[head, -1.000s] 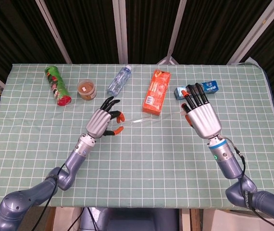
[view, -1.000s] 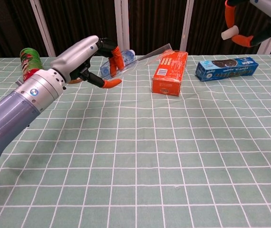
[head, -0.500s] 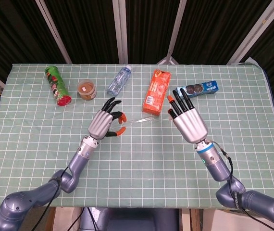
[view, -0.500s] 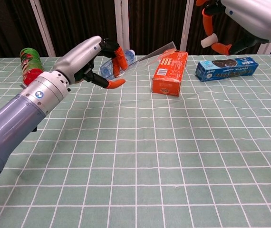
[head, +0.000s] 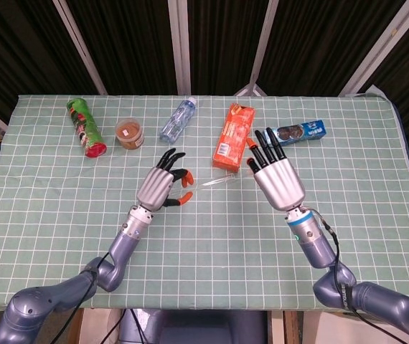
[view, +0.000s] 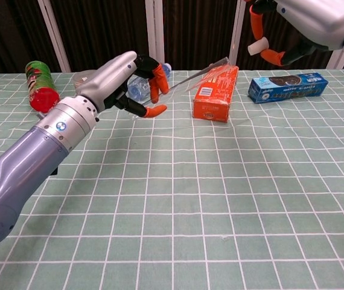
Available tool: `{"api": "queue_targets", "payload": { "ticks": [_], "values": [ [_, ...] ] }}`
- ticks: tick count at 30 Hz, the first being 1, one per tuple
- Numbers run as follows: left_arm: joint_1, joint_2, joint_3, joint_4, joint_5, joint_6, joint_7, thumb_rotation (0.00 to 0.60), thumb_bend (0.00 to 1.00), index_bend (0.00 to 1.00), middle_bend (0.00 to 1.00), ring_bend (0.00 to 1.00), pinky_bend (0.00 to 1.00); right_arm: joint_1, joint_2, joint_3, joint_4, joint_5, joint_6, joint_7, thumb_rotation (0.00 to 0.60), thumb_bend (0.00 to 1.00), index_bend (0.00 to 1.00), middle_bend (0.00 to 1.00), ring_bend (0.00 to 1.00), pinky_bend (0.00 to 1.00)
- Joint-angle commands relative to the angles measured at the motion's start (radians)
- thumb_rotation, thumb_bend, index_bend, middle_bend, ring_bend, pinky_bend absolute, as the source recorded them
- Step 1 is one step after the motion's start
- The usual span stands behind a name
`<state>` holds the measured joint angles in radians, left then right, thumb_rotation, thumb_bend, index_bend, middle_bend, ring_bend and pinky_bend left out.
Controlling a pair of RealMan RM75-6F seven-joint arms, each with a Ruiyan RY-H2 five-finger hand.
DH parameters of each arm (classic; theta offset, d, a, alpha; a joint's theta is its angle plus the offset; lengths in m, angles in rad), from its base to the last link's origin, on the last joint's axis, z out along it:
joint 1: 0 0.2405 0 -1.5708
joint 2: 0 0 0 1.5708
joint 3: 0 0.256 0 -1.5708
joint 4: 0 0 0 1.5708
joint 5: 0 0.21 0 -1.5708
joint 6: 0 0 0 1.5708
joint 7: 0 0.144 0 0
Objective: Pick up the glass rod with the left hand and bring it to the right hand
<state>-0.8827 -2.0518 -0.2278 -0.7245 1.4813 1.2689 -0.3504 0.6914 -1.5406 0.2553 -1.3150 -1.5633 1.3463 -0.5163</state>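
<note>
Green checked table (head: 212, 236) — snacks, bottle (head: 177, 120)

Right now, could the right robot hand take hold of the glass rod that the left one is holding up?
Probably not. The right robot hand already holds a small white object, just beyond the free end of the glass rod pinched by the left robot hand. Nothing lies between them; the orange box sits behind.

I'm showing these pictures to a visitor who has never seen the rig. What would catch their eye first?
Probably the two metallic hands raised over the green checked table: the left hand pinches a thin glass rod that points toward the right hand, whose fingers are spread. Next, the bright orange box lying just behind them at the middle of the table.
</note>
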Motion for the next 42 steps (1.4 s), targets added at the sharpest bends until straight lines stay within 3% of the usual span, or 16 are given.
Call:
{"api": "queue_targets", "payload": {
  "ticks": [1, 42],
  "values": [
    [-0.001, 0.001, -0.002, -0.001, -0.001, 0.001, 0.001, 0.600, 0.70, 0.56, 0.62, 0.13, 0.00, 0.004, -0.007, 0.000, 0.002, 0.004, -0.004, -0.007, 0.600, 0.42, 0.60, 0.22, 0.05, 0.00],
    [0.012, -0.017, -0.017, -0.055, -0.026, -0.004, 0.038, 0.600, 0.70, 0.56, 0.61, 0.13, 0.00, 0.011, -0.035, -0.021, 0.002, 0.010, 0.008, -0.038, 0.600, 0.42, 0.61, 0.22, 0.05, 0.00]
  ]
}}
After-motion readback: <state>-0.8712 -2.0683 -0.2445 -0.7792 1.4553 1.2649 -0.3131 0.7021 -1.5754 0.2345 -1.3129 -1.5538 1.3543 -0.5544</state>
